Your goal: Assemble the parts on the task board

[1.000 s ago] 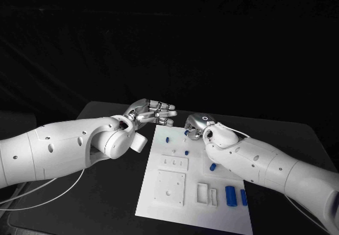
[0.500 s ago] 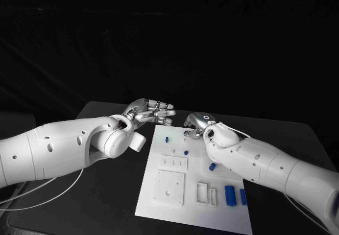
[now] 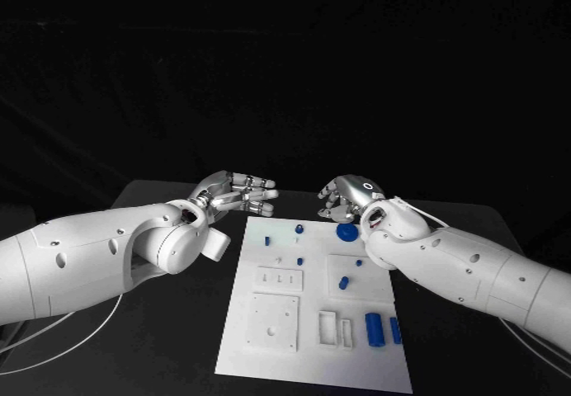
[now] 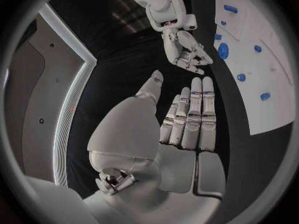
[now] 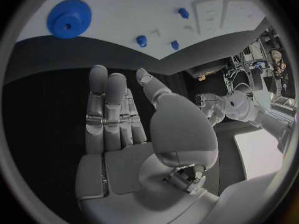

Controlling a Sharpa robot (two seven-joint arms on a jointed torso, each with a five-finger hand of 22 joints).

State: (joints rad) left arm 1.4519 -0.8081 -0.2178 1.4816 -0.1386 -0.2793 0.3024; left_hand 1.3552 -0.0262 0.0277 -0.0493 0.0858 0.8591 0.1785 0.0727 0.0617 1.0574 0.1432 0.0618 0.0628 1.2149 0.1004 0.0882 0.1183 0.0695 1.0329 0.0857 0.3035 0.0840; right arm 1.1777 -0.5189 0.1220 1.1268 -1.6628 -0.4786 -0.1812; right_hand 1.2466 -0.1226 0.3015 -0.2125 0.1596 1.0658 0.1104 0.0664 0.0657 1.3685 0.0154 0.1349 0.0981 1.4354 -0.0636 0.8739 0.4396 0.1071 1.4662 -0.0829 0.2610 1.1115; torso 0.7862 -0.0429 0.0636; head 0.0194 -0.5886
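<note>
Blue gear (image 3: pixel 346 233) flat on task board (image 3: pixel 312 346), just below right hand (image 3: pixel 349 198) | right hand released, holds nothing | left hand (image 3: pixel 238 193) farther off, likewise released.

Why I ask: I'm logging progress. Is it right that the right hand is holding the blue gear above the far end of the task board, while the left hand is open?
Not quite: the right hand holds nothing; its fingers are open. The right wrist view shows the blue gear lying on the task board, apart from the hand. The left hand is open, as you said.
</note>
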